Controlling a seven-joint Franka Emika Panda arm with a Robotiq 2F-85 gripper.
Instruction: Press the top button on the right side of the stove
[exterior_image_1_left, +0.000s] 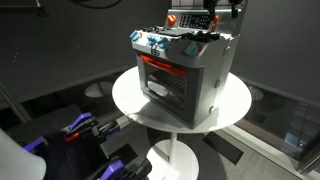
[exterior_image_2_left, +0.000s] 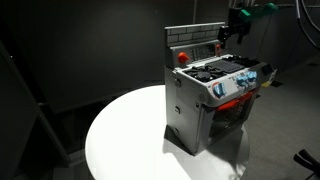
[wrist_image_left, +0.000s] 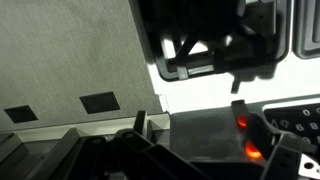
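1. We start at the jaws: the gripper (exterior_image_2_left: 233, 29) hangs high over the far right end of the stove. In the wrist view its dark parts fill the lower frame. We cannot tell how far apart the jaws stand, and we see nothing held between them.

2. The relation the move turns on: the stove (exterior_image_2_left: 208, 98) lies below the jaws and toward the near left in this exterior view. The jaws hover just above the far end of its upright back panel (exterior_image_2_left: 195, 37), apart from it.

3. The stove stands on the round white worktop (exterior_image_2_left: 120, 135), its oven window (exterior_image_1_left: 164, 78) dark and its row of knobs (exterior_image_1_left: 158, 43) facing front. In an exterior view its grey right side wall (exterior_image_1_left: 222, 78) faces the near right.

4. We cannot make out any button on that wall in the exterior views. The wrist view shows two small red glows (wrist_image_left: 243, 122) one above the other at the lower right. We judge these may be lit buttons, but we cannot be sure.

5. The arm reaches in from the upper right, wrist pointing down.

6. We judge the press is not yet made. The jaws need to drop past the stove's top edge and come in against the top button on the right of the back panel.
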